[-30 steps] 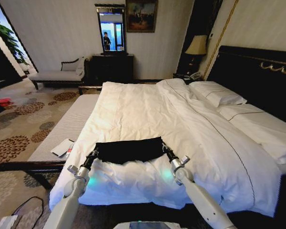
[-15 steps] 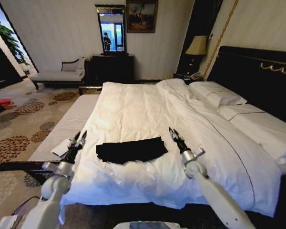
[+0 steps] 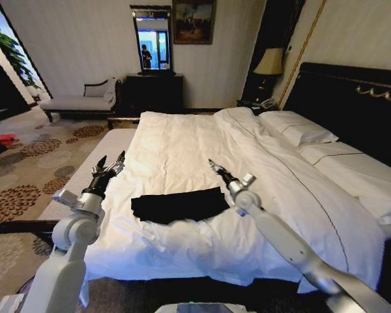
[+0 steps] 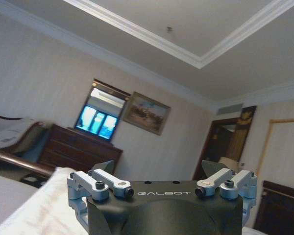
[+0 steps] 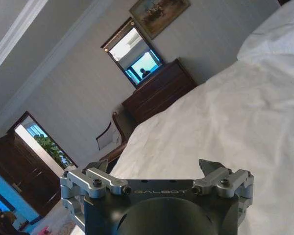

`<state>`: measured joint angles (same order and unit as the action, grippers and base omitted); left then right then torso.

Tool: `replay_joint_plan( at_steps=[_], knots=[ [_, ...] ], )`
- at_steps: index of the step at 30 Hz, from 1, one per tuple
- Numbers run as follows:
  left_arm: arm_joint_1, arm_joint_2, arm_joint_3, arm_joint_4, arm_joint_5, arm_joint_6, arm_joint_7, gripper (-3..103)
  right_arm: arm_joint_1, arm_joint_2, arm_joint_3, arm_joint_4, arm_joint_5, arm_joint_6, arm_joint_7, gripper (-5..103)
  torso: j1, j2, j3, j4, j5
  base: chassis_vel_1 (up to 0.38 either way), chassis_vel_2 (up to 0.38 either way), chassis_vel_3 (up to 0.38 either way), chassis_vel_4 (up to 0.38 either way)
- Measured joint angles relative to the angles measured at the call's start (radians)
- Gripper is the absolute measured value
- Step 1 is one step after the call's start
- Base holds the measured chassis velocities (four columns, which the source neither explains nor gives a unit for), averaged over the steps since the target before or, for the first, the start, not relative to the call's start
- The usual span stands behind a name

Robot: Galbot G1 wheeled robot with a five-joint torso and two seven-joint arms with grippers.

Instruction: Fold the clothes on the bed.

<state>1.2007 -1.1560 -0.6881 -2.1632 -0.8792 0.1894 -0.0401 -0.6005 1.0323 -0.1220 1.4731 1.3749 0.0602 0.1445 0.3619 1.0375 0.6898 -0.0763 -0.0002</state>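
Note:
The clothes [image 3: 179, 203], a black T-shirt, lie as a flat folded strip on the white duvet of the bed [image 3: 182, 147], near its foot. My left gripper [image 3: 111, 163] hangs open in the air to the left of the shirt, over the bed's side edge, apart from the cloth. My right gripper [image 3: 214, 165] is open too, raised just beyond the shirt's right end and not touching it. In the left wrist view the left gripper [image 4: 158, 167] holds nothing and faces the far wall. In the right wrist view the right gripper [image 5: 157, 165] is empty above the duvet [image 5: 225, 112].
A dark headboard [image 3: 352, 104] and pillows [image 3: 300, 130] line the right side. A striped bench [image 3: 94, 173] with papers [image 3: 86, 201] runs along the bed's left. At the far wall stand a dresser [image 3: 153, 91], a chaise [image 3: 78, 102] and a lamp [image 3: 269, 62]. Patterned carpet [image 3: 26, 169] lies left.
Both grippers were at the shirt's left and right ends a second ago. They have let go and lifted; the left rose almost straight up, the right rose toward the bed's middle. The shirt stays flat.

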Motion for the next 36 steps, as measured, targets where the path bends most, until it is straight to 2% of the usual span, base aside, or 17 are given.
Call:
replay_joint_plan(
  at_steps=[1, 3, 4, 6, 9, 12, 17, 22, 27, 31, 36],
  knots=[
    [0.000, 0.000, 0.000, 0.000, 0.000, 0.000, 0.000, 100, 0.000, 0.000, 0.000, 0.000, 0.000, 0.000, 0.000, 100, 0.000, 0.000, 0.000, 0.0000, 0.0000, 0.000, 0.000, 0.000, 0.000],
    [0.003, -0.005, 0.007, -0.012, 0.003, 0.001, 0.000, 100, 0.007, 0.047, -0.010, -0.058, 0.007, 0.021, -0.055, 100, 0.000, 0.000, 0.000, -0.0001, 0.0004, 0.000, 0.000, 0.000, 0.000],
    [0.002, -0.006, 0.013, -0.013, 0.005, 0.001, 0.001, 100, 0.006, 0.069, -0.010, -0.081, 0.004, 0.035, -0.076, 100, 0.000, 0.000, 0.000, 0.0009, 0.0005, 0.000, 0.000, 0.000, 0.000],
    [0.000, -0.008, 0.020, -0.013, 0.006, 0.000, 0.002, 100, 0.004, 0.086, -0.008, -0.099, -0.003, 0.047, -0.093, 100, 0.000, 0.000, 0.000, 0.0011, 0.0003, 0.000, 0.000, 0.000, 0.000],
    [0.010, -0.013, 0.024, -0.016, 0.013, -0.002, 0.006, 100, 0.003, 0.140, -0.013, -0.163, -0.055, 0.079, -0.132, 100, 0.000, 0.000, 0.000, 0.0009, 0.0000, 0.000, 0.000, 0.000, 0.000],
    [0.019, -0.013, 0.021, -0.019, 0.017, -0.005, 0.008, 100, -0.006, 0.153, -0.017, -0.173, -0.094, 0.084, -0.135, 100, 0.000, 0.000, 0.000, 0.0015, 0.0001, 0.000, 0.000, 0.000, 0.000],
    [0.025, -0.009, 0.012, -0.022, 0.017, -0.009, 0.008, 100, -0.051, 0.118, -0.031, -0.134, -0.209, 0.086, -0.126, 100, 0.000, 0.000, 0.000, 0.0001, 0.0000, 0.000, 0.000, 0.000, 0.000],
    [0.036, -0.020, 0.017, -0.025, 0.021, -0.014, 0.008, 100, -0.083, 0.108, -0.037, -0.145, -0.293, 0.104, -0.135, 100, 0.000, 0.000, 0.000, 0.0007, 0.0002, 0.000, 0.000, 0.000, 0.000],
    [0.054, -0.021, 0.018, -0.025, 0.035, -0.018, 0.010, 100, -0.102, 0.115, -0.020, -0.145, -0.270, 0.109, -0.138, 100, 0.000, 0.000, 0.000, 0.0011, 0.0001, 0.000, 0.000, 0.000, 0.000],
    [0.077, -0.017, 0.010, -0.026, 0.046, -0.021, 0.010, 100, -0.151, 0.090, -0.013, -0.091, -0.244, 0.107, -0.135, 100, 0.000, 0.000, 0.000, 0.0008, 0.0002, 0.000, 0.000, 0.000, 0.000],
    [0.087, -0.013, -0.002, -0.038, 0.048, -0.022, 0.010, 100, -0.240, 0.059, -0.010, -0.027, -0.259, 0.106, -0.126, 100, 0.000, 0.000, 0.000, 0.0007, 0.0002, 0.000, 0.000, 0.000, 0.000]
  ],
)
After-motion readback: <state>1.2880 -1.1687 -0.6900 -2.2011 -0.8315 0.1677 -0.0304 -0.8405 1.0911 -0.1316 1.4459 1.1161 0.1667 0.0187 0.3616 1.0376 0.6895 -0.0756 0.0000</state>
